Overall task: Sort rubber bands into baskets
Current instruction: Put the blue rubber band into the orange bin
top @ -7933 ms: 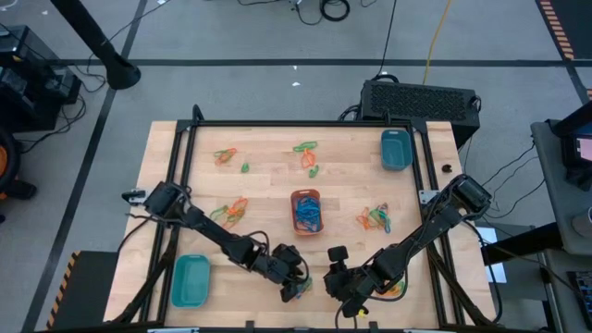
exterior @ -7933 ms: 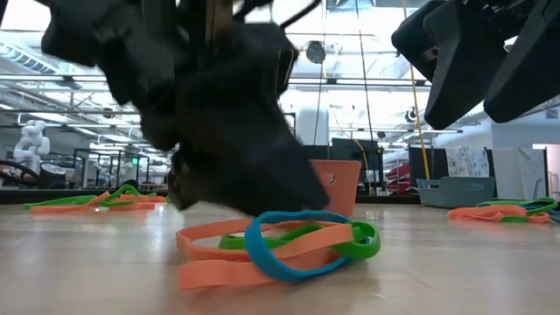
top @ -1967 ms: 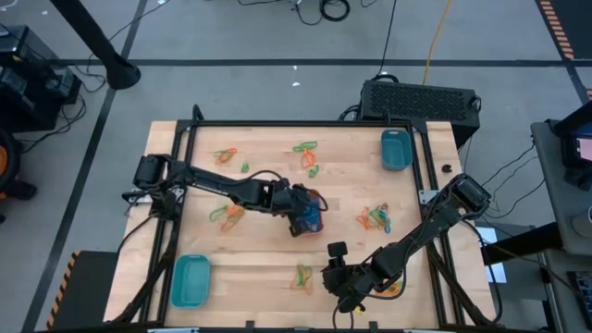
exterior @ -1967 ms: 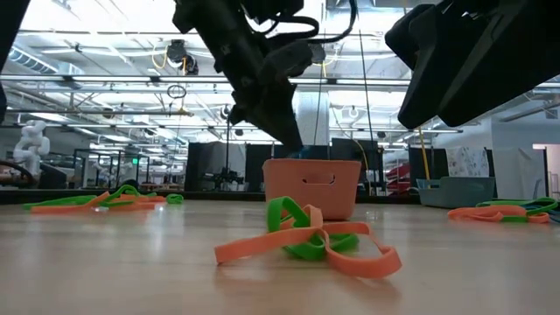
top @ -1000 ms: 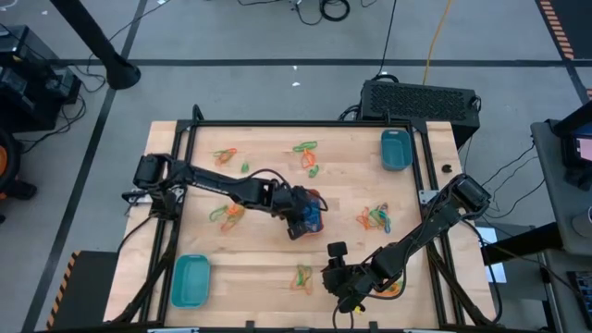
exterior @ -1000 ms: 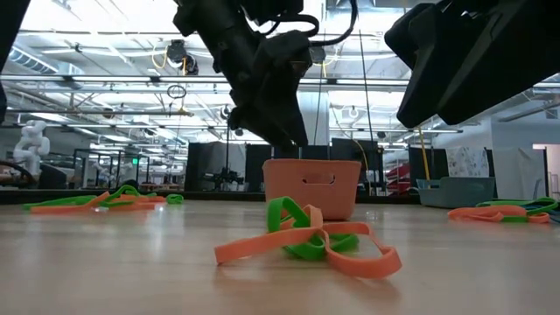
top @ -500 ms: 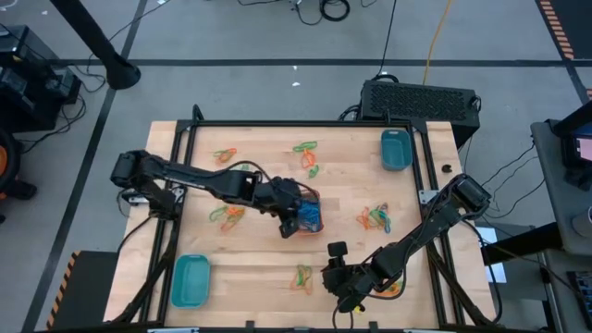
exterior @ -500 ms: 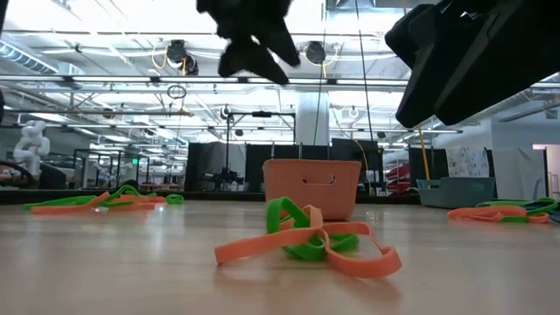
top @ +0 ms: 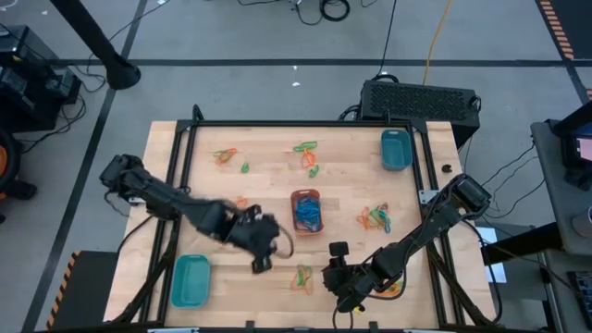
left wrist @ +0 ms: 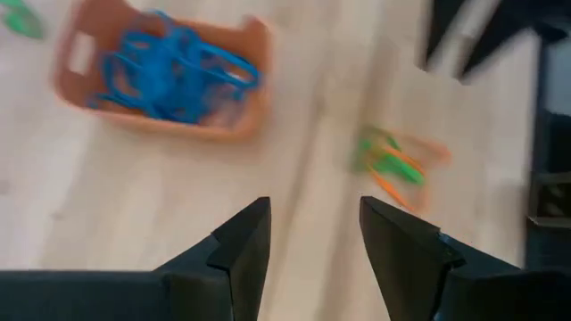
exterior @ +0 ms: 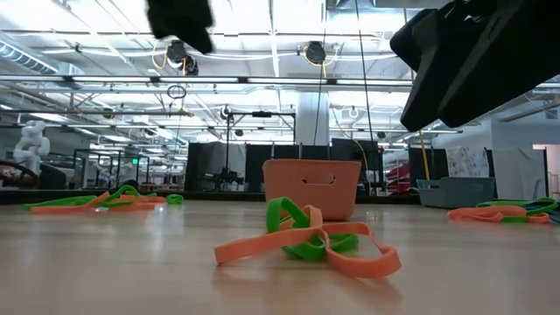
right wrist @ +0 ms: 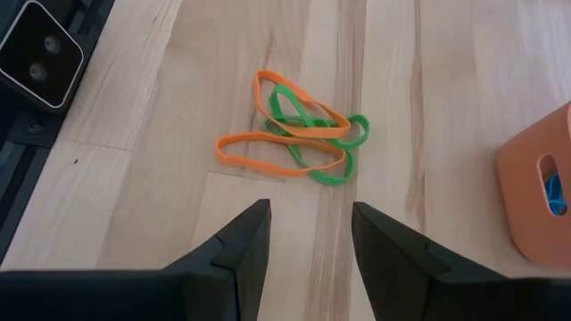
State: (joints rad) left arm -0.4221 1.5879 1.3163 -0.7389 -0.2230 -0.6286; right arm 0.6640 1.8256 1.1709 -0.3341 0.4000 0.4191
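The orange basket (top: 306,193) sits at the table's middle with blue rubber bands (left wrist: 165,71) inside. One teal basket (top: 191,279) stands near left, another (top: 396,148) far right. A small tangle of orange and green rubber bands (right wrist: 294,134) lies on the wood near the front edge. My left gripper (left wrist: 312,236) hangs open and empty, left of and nearer than the orange basket (left wrist: 241,125). My right gripper (right wrist: 308,232) hovers open just short of the tangle (top: 302,277), touching nothing.
More orange and green band piles lie at the far left (top: 225,155), far middle (top: 305,153), right (top: 375,219) and beside my right arm (top: 393,289). A black camera (right wrist: 31,40) sits at the table's near edge. Bare wood surrounds the front tangle (exterior: 306,238).
My left gripper has swung away from above the orange basket, going up and toward the table's near left, its fingers staying open and empty. My right gripper has kept still. The blue bands stay in the orange basket.
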